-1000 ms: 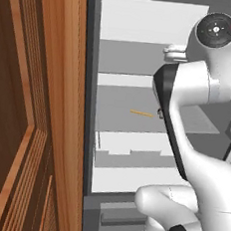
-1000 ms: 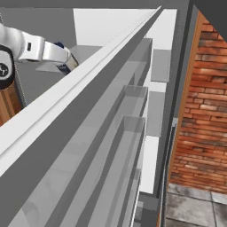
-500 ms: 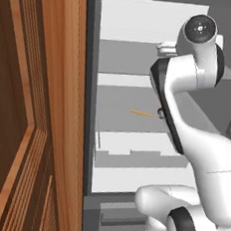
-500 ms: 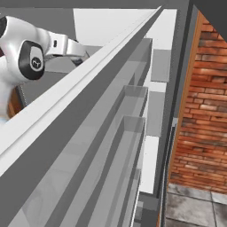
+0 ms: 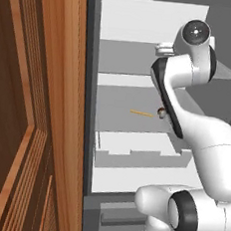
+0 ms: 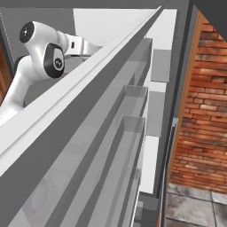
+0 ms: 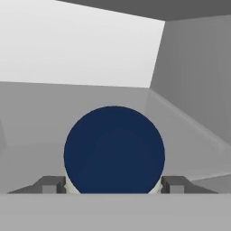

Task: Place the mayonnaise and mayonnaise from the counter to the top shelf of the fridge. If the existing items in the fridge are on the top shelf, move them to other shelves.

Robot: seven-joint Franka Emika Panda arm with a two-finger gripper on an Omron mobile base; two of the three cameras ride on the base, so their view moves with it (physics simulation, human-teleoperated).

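Note:
In the hand view, a mayonnaise jar (image 7: 114, 151) with a round dark-blue lid sits between my fingertips (image 7: 52, 184), with my gripper (image 7: 114, 186) shut on it. Grey shelf panel (image 7: 36, 117) and the fridge's white back panel (image 7: 81, 45) lie beyond it. In the left base view my hand (image 5: 164, 46) reaches into the fridge (image 5: 88, 85) at the level of the top shelf (image 5: 125, 58). One shelf lower lie the orange-yellow sliver (image 5: 140, 113) and the tiny tan object (image 5: 162, 111). The second jar and the counter are out of view.
A brown wooden cabinet side (image 5: 32, 119) stands close on the left. A white drawer (image 5: 139, 152) sits below the lower shelf. In the right base view, the open fridge door with its grey bins (image 6: 128, 128) crosses the foreground, with a brick wall (image 6: 199, 111) to the right.
The arm has stretched forward, carrying the hand and the jar deeper into the fridge at top-shelf height. The sliver and the tan object have not moved.

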